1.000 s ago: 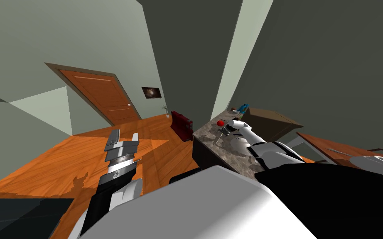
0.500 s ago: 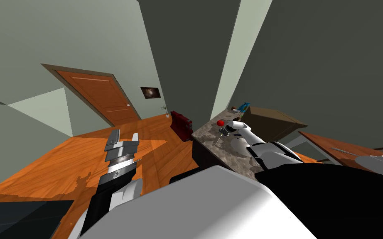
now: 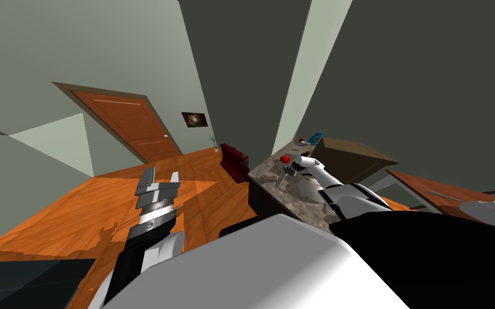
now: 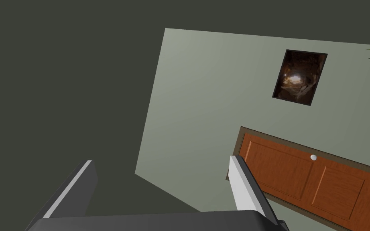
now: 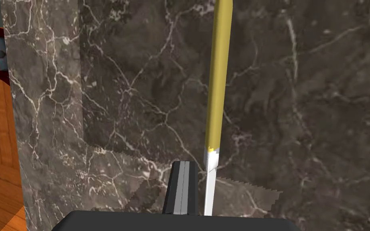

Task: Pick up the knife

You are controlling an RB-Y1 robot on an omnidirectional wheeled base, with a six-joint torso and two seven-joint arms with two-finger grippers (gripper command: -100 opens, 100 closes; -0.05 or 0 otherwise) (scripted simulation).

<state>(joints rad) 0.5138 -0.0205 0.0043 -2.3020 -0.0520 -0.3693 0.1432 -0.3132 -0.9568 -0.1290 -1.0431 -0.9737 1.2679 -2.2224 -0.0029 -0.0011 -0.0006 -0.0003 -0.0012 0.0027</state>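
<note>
Right claw (image 5: 184,165) closed beside knife (image 5: 218,80); left claw (image 4: 162,159) spread

Home: marble counter (image 3: 289,196), door (image 3: 128,126) (wooden).

Dark veined marble counter (image 3: 295,206): red ball (image 3: 284,159); blue item (image 3: 315,138) at its 2 o'clock; yellow-handled knife (image 5: 219,80), contact unclear.
</note>
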